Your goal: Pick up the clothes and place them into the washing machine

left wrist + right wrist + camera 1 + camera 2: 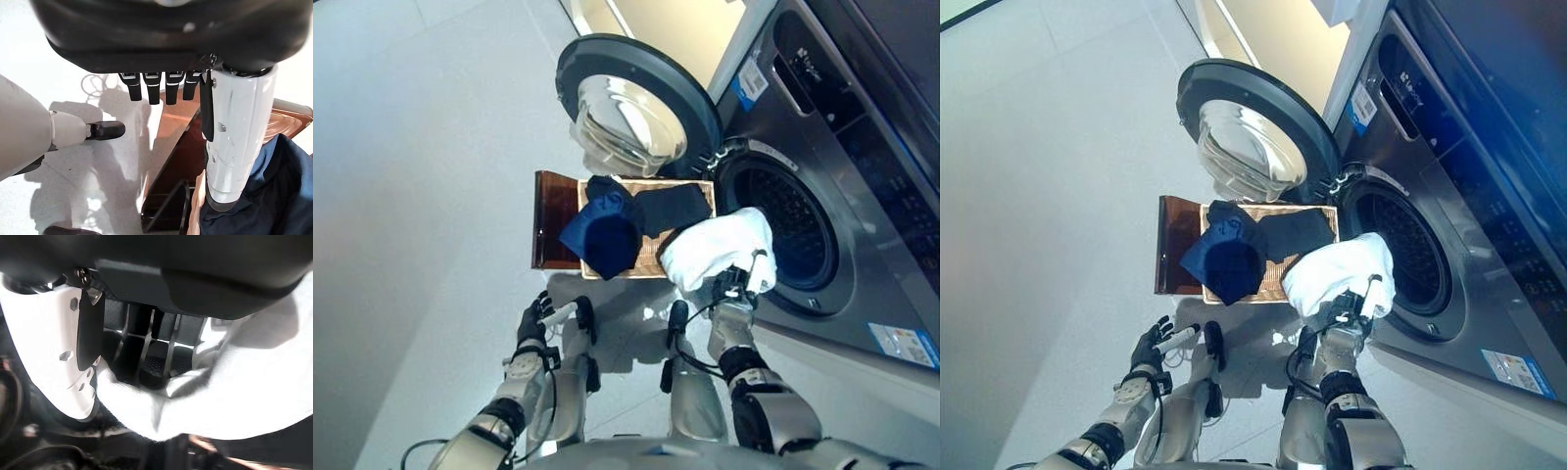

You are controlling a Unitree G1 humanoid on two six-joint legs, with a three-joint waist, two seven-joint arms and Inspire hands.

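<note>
Pale floor point(421, 196) runs up to the washer point(862, 196). Nearest, the left hand point(534, 323) hangs empty, fingers relaxed. Further on, the right hand point(736, 286) clamps a white cloth point(720, 247) at the drum mouth. Beyond, blue clothes point(607, 230) fill the basket point(651, 259) below the open door point(631, 108).

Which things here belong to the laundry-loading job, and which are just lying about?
Job: white garment gripped by the right hand; blue garment and dark garment in the wicker basket; washing machine, door open.

Lying about: brown tray; idle left hand.
</note>
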